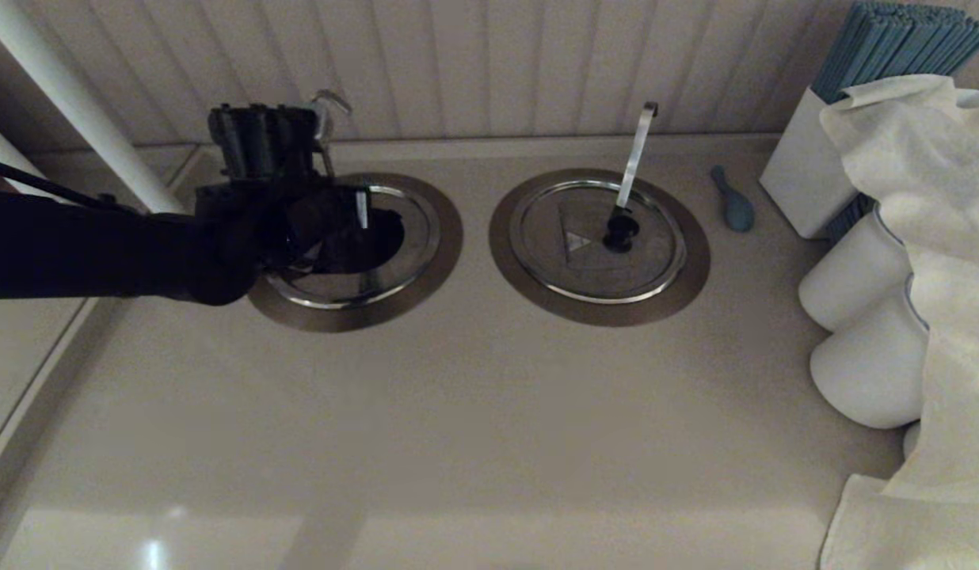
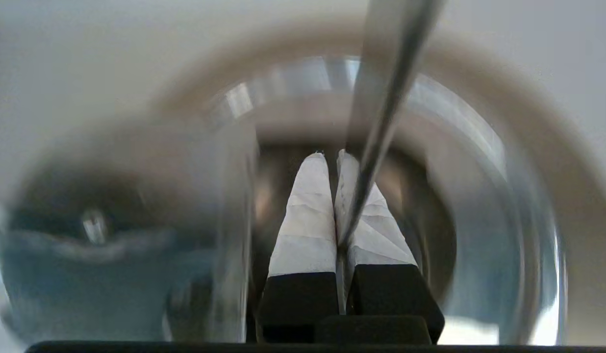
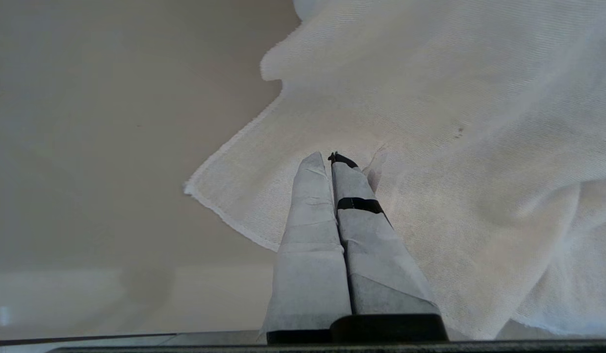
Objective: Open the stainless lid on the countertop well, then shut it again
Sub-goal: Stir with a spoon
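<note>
The countertop well (image 1: 448, 237) is at the back left, and its dark hole (image 1: 382, 237) shows to the right of my left arm. My left gripper (image 1: 359, 212) (image 2: 331, 155) reaches into that opening. It is shut, with the thin grey hooked rod (image 1: 331, 101) (image 2: 387, 83) passing between its fingers. A shiny steel plate, the stainless lid's raised part (image 2: 227, 196), stands on edge beside the fingers. The knob and the remainder of the lid are hidden by the arm. My right gripper (image 3: 331, 156) is shut on nothing, parked over a white cloth (image 3: 455, 147).
The twin lid (image 1: 592, 261), with a black knob (image 1: 620, 229) and a pale strip handle (image 1: 637, 150), covers the right ring. A small blue object (image 1: 733, 202), a white box of blue sticks (image 1: 806, 182), white rolls (image 1: 858, 289) and draped cloth (image 1: 933, 237) crowd the right side.
</note>
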Robot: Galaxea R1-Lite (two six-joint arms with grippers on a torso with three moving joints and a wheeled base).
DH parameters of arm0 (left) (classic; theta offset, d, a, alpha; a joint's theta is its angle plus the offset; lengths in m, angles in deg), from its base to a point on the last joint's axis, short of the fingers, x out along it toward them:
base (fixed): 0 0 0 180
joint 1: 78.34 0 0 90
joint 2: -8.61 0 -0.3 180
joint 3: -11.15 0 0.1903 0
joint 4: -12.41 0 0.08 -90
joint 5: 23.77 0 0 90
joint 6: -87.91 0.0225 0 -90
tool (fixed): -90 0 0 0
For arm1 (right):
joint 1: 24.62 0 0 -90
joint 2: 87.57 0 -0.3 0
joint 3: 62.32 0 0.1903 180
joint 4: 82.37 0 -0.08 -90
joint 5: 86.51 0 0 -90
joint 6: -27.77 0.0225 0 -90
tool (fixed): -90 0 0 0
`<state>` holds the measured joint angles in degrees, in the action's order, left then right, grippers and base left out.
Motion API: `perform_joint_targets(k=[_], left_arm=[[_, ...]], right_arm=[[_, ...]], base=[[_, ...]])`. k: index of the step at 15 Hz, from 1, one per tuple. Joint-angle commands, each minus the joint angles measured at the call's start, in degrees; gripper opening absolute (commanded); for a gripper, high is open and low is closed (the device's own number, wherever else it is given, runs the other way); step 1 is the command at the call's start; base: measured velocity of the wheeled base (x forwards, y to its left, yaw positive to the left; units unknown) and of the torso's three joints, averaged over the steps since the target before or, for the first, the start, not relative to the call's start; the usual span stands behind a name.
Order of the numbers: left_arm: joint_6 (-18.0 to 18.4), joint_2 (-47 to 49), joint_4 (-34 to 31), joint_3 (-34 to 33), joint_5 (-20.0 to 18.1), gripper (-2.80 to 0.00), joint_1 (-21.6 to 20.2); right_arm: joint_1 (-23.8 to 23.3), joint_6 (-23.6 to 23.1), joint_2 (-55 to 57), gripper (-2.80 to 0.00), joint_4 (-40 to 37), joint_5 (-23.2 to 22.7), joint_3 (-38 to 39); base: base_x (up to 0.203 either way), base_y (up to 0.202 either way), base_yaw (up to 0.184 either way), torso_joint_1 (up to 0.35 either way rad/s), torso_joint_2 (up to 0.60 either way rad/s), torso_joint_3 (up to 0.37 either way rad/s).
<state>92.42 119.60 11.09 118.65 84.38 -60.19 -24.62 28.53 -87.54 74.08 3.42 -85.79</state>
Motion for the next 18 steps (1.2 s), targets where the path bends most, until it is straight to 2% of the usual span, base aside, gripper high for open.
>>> perform_joint_targets(k=[1, 3, 7, 9, 11, 13, 14, 16, 18], left_arm=[[-0.29, -2.8, -3.94, -0.91, -2.07, -2.8, -0.13], [-3.16, -2.56, -7.07, 0.14, -4.75, -2.8, 0.03], [-15.69, -0.96, -16.45, 7.94, -11.17, -2.8, -0.09], [-19.68, 1.58, -16.92, 12.15, -11.02, -2.8, -0.08], [-21.0, 3.61, -14.46, 14.14, -7.47, -2.8, -0.07], [-19.96, 5.45, -8.23, 14.22, -3.83, -2.8, -0.23], [-16.87, 6.43, -5.2, 13.73, -1.66, -2.8, -0.68], [-8.75, 7.71, 5.34, 10.82, 1.99, -2.8, -1.46], [-1.38, 6.39, 10.51, 4.52, 2.53, -2.8, -1.96]], right_arm=[[0.0, 0.03, 0.06, -2.8, 0.01, -0.01, 0.01], [0.0, 0.03, 0.06, -2.8, 0.01, -0.01, 0.01], [0.0, 0.03, 0.06, -2.8, 0.01, -0.01, 0.01], [0.0, 0.03, 0.06, -2.8, 0.01, -0.01, 0.01], [0.0, 0.03, 0.06, -2.8, 0.01, -0.01, 0.01], [0.0, 0.03, 0.06, -2.8, 0.01, -0.01, 0.01], [0.0, 0.03, 0.06, -2.8, 0.01, -0.01, 0.01], [0.0, 0.03, 0.06, -2.8, 0.01, -0.01, 0.01], [0.0, 0.03, 0.06, -2.8, 0.01, -0.01, 0.01]], base=[[0.0, 0.0, 0.0, 0.0, 0.0, 0.0], [0.0, 0.0, 0.0, 0.0, 0.0, 0.0], [0.0, 0.0, 0.0, 0.0, 0.0, 0.0], [0.0, 0.0, 0.0, 0.0, 0.0, 0.0], [0.0, 0.0, 0.0, 0.0, 0.0, 0.0], [0.0, 0.0, 0.0, 0.0, 0.0, 0.0], [0.0, 0.0, 0.0, 0.0, 0.0, 0.0], [0.0, 0.0, 0.0, 0.0, 0.0, 0.0], [0.0, 0.0, 0.0, 0.0, 0.0, 0.0]])
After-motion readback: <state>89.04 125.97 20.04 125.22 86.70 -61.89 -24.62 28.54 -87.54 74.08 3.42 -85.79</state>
